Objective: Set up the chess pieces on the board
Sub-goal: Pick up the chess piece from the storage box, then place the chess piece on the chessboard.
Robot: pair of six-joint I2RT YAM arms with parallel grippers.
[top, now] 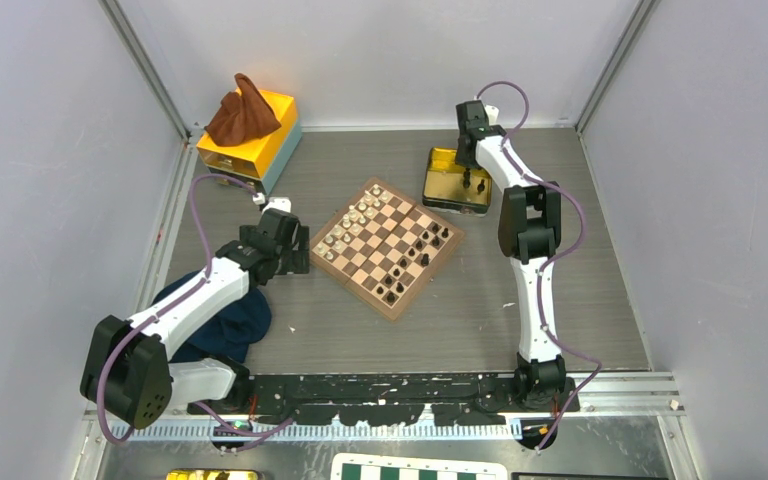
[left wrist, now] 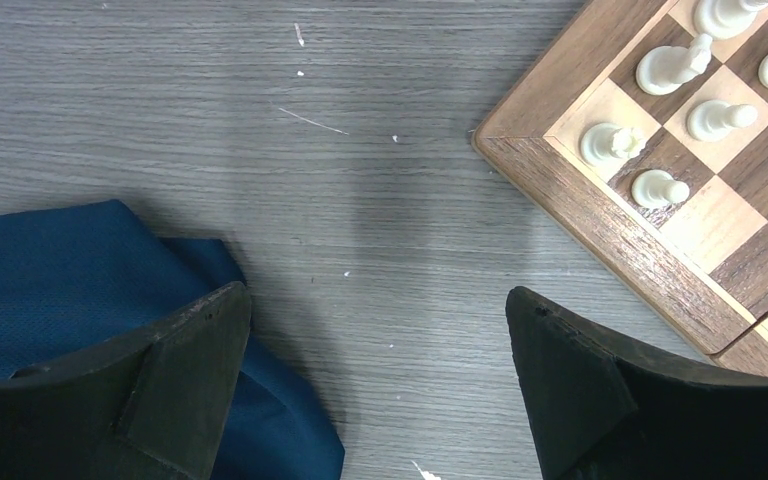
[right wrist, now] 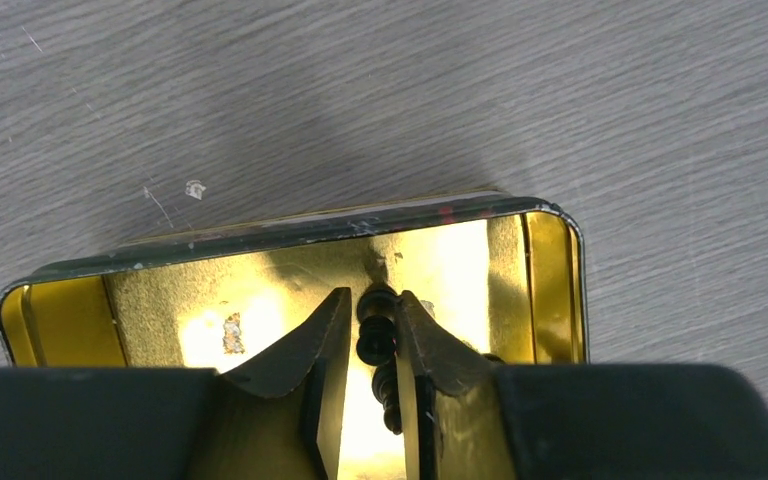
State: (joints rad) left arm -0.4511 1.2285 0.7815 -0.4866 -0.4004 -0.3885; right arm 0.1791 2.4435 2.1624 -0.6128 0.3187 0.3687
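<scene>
With the right gripper [right wrist: 374,298] narrowed onto a black chess piece [right wrist: 376,335] inside the gold tin [right wrist: 290,232] beside the board [top: 388,240], and the left gripper [left wrist: 378,295] held wide open, the piece may be squeezed out or dropped if its rounded body is pinched off-centre.

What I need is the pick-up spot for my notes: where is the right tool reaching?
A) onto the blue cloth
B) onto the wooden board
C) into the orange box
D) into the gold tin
D: the right tool sits inside the gold tin, a black chess piece between its fingers.
</scene>
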